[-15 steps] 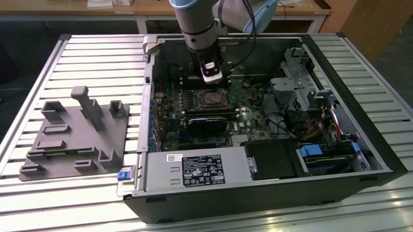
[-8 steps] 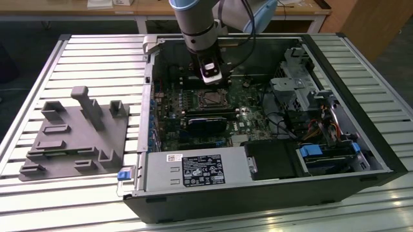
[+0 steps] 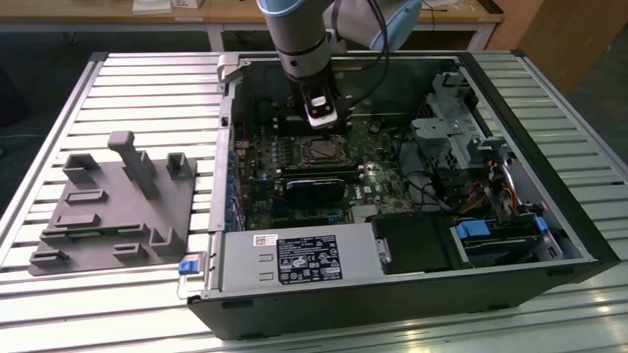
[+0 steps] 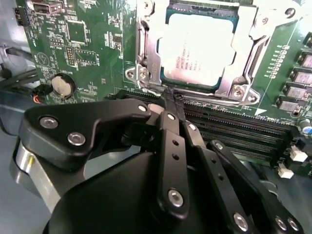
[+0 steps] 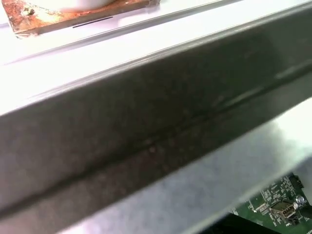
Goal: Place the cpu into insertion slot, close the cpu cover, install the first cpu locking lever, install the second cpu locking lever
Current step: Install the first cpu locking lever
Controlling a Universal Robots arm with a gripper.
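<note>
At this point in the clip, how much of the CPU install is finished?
The cpu sits in the socket and the silvery cover lies closed over its edges, so those two steps look done. The gripper, fingers together and empty, hangs at the socket's edge beside the memory slots. Whether either locking lever is latched cannot be told, so the levers count as outstanding.

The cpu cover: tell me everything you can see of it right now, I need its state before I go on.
The cpu cover is a thin silvery metal frame with a square window. In the second wrist view it lies flat, closed over the cpu, whose pale metallic top shows through the window. It sits within the insertion slot, with screws at the corners around it. The claw, its fingers together, points at the frame's near edge; contact cannot be told. In the exterior view the socket lies just below the claw.
</note>
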